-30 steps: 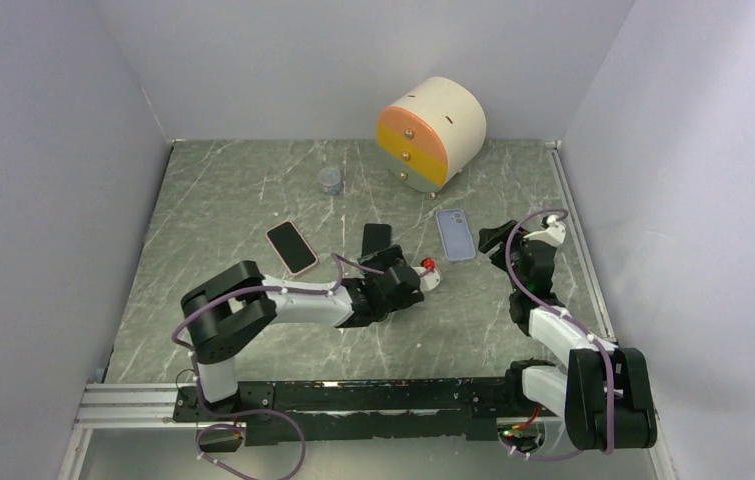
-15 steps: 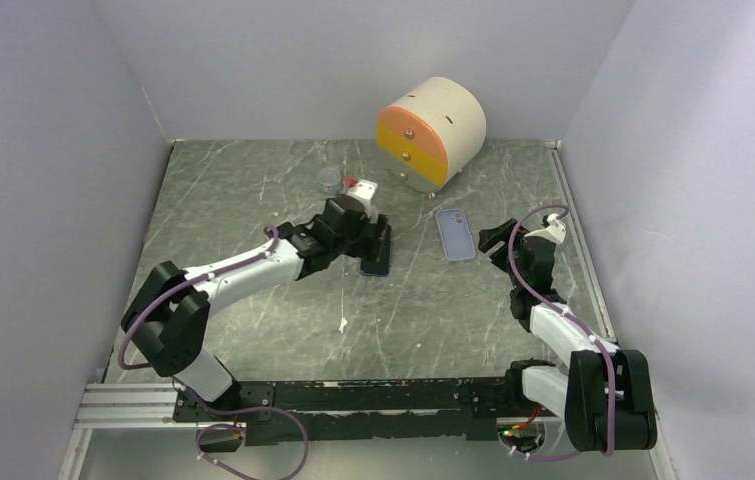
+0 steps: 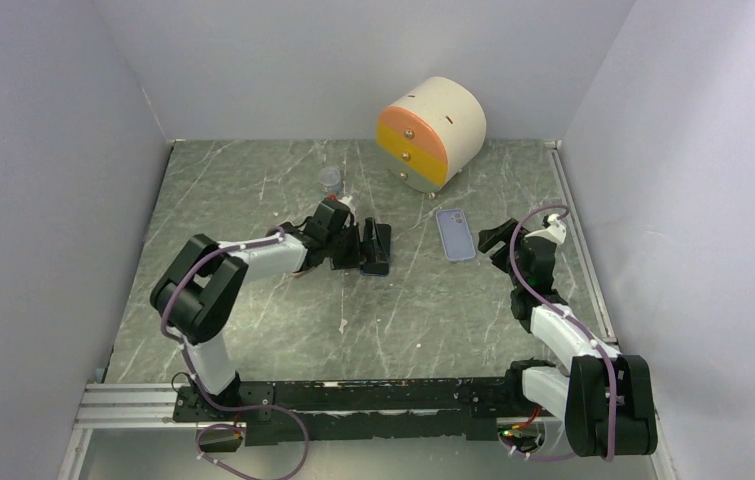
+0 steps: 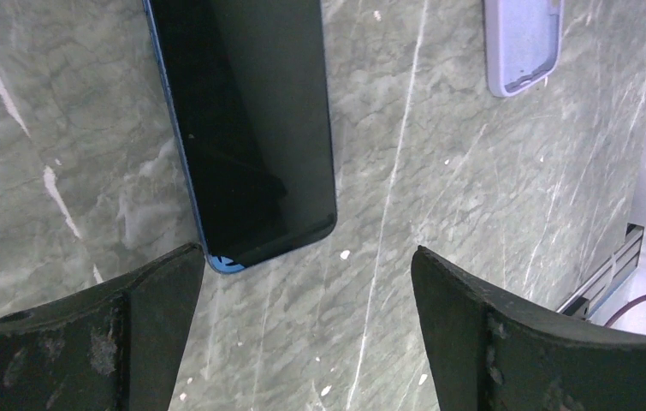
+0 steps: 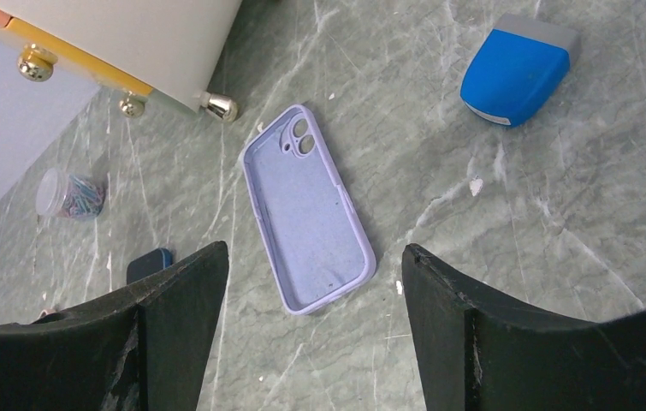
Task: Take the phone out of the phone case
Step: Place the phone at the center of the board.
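Note:
The phone [image 3: 382, 243] has a dark screen and sits in a blue case, flat on the marble table. It fills the upper left of the left wrist view [image 4: 246, 128]. My left gripper [image 3: 363, 247] is open, low over the table at the phone's near end, holding nothing [image 4: 306, 257]. One finger [image 4: 161, 291] is close to the phone's blue corner. An empty lilac case [image 3: 455, 234] lies to the right [image 5: 311, 210]. My right gripper [image 3: 498, 238] is open and empty just right of the lilac case [image 5: 313, 255].
A round cream and orange drawer unit [image 3: 433, 128] stands at the back. A small clear jar [image 3: 330, 180] of clips stands behind the left gripper. A blue and grey block [image 5: 518, 70] lies on the table in the right wrist view. Grey walls enclose the table.
My left arm has turned its gripper a long way round beside the phone, and its gripper now sits low at the phone's end. The right arm has not moved.

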